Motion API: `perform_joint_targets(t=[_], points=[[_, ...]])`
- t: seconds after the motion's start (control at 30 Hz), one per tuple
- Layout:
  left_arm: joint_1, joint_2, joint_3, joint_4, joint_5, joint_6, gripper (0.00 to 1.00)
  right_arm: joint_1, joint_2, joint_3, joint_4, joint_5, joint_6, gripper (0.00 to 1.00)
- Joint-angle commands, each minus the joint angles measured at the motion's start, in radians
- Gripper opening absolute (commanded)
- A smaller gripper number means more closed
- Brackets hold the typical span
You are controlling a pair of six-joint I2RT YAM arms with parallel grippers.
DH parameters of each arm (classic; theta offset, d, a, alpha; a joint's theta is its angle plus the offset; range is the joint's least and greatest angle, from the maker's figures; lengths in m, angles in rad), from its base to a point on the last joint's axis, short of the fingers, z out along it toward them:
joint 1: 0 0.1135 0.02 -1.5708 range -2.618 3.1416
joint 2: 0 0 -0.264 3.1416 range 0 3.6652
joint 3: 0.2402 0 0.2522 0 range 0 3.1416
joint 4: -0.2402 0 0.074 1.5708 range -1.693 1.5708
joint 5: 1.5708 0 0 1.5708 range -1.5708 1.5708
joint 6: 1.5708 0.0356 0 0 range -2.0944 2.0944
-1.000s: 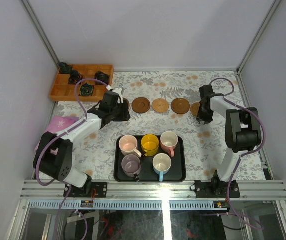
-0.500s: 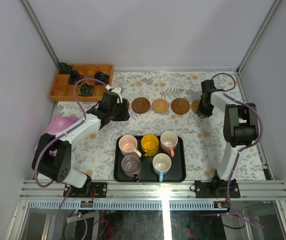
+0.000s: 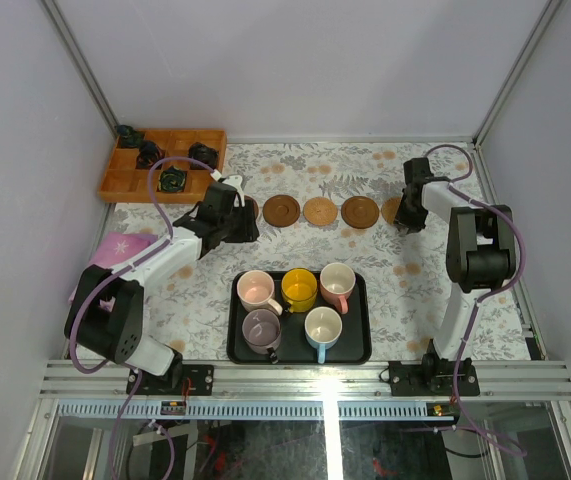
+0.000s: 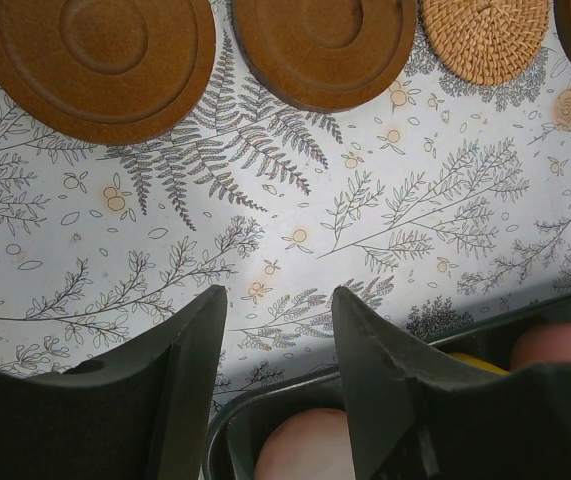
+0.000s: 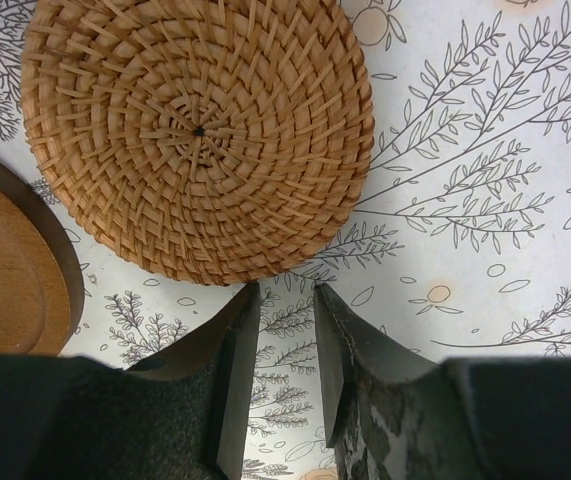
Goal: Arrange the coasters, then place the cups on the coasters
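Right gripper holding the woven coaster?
No, the right gripper is empty; the woven coaster lies flat on the tablecloth ahead of it.

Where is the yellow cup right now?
In the top view, the yellow cup sits in the black tray, middle of its far row, between the pale pink cup and the white cup with pink handle.

pale walls (image 3: pixel 295 70), floral tablecloth (image 3: pixel 397 292)

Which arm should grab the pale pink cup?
Probably left. The left gripper hangs open right beside the tray, nearest the pale pink cup. The right gripper is at the woven end coaster, farther away.
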Motion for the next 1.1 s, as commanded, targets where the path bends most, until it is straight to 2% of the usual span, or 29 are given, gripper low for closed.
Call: perform_joint_targets(t=[0.0,0.23,0.5,0.57,0.73,1.07], points=[[0.008,0.005,0.018,0.025,-0.016,0.017,0.47,-0.012,0.057,-0.001,-0.002,-0.013,0.009,0.35],[0.008,-0.007,0.010,0.026,-0.016,0.013,0.47,-0.012,0.023,-0.011,-0.027,-0.005,0.013,0.35],[0.008,-0.017,0.003,0.029,-0.009,0.007,0.47,-0.012,-0.126,0.010,-0.059,0.002,-0.022,0.35],[0.008,-0.016,0.005,0.033,-0.004,0.004,0.47,-0.013,-0.132,0.044,-0.063,0.008,-0.038,0.29],[0.008,-0.026,0.010,0.046,-0.008,0.001,0.47,-0.012,-0.076,0.159,-0.074,0.013,-0.070,0.01],[0.008,-0.030,0.025,0.059,-0.041,-0.005,0.47,-0.012,0.086,0.280,-0.061,-0.024,-0.107,0.00]])
